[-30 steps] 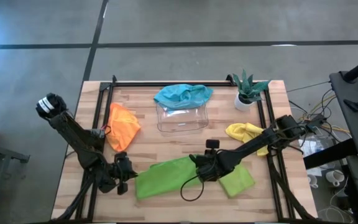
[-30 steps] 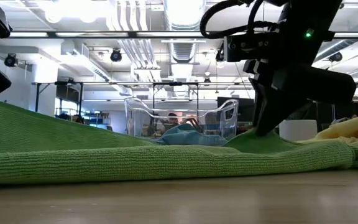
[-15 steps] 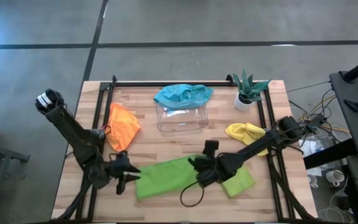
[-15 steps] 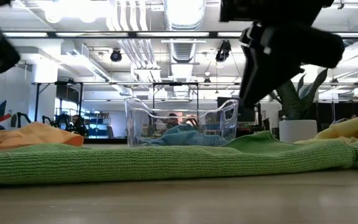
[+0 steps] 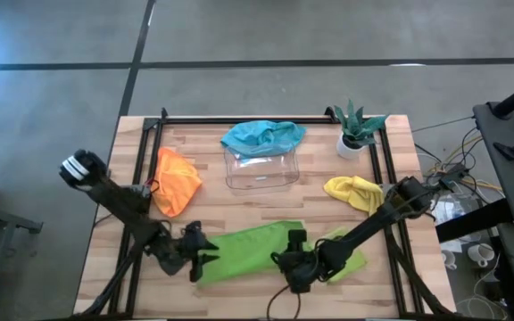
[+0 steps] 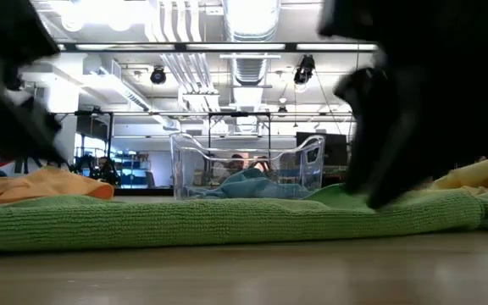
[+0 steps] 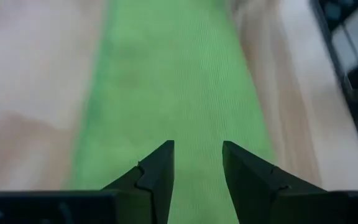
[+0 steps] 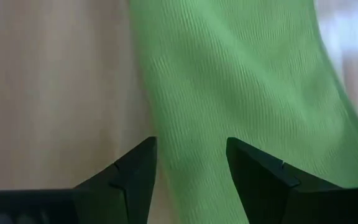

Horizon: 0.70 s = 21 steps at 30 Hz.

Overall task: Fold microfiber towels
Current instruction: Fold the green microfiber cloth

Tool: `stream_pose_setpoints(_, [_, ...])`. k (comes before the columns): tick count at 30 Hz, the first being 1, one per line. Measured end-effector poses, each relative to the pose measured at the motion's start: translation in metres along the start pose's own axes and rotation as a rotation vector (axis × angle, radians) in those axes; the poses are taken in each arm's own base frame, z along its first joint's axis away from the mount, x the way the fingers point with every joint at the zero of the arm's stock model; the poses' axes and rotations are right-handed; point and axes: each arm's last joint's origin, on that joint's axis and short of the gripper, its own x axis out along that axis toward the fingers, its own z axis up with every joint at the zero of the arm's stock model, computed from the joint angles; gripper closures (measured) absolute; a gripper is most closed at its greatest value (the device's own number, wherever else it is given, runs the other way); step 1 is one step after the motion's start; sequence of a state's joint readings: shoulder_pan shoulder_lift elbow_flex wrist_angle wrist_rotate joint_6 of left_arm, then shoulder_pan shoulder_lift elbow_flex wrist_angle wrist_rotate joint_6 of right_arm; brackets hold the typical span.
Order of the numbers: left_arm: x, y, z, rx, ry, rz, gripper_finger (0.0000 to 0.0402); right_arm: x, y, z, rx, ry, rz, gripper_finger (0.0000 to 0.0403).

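We found lime towel point(image 5: 248, 250) lying flat, long strip, ready for fold. Left gripper point(image 5: 205, 259) at its left end, right gripper point(image 5: 294, 270) at near edge; both spread, holding nothing, apparently placed for pinching.

No text, label or number can be read anywhere.

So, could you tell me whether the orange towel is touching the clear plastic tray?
Apart. The high view shows bare wood between the orange towel and the clear plastic tray.
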<state>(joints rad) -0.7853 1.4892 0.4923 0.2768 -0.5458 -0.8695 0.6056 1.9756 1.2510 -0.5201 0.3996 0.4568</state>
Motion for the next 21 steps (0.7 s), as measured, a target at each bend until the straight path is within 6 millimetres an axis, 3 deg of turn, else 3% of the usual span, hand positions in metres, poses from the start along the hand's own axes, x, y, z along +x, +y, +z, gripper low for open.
stream_pose_setpoints(5, [0.018,-0.016,-0.008,-0.097,0.215,-0.129,0.0281,0.008,-0.022,-0.012,-0.139,0.173,-0.137,0.0212])
stream_pose_setpoints(10, [0.03,-0.039,0.0,-0.131,0.216,-0.207,0.0281,0.015,-0.057,-0.005,-0.229,0.208,-0.269,0.0212])
stream_pose_setpoints(15, [0.027,-0.048,0.012,-0.097,0.182,-0.237,0.0281,-0.01,-0.081,0.009,-0.172,0.177,-0.28,0.0212])
stream_pose_setpoints(21, [0.005,-0.042,0.03,-0.047,0.1,-0.155,0.0281,-0.034,-0.074,0.014,-0.08,0.093,-0.204,0.0212])
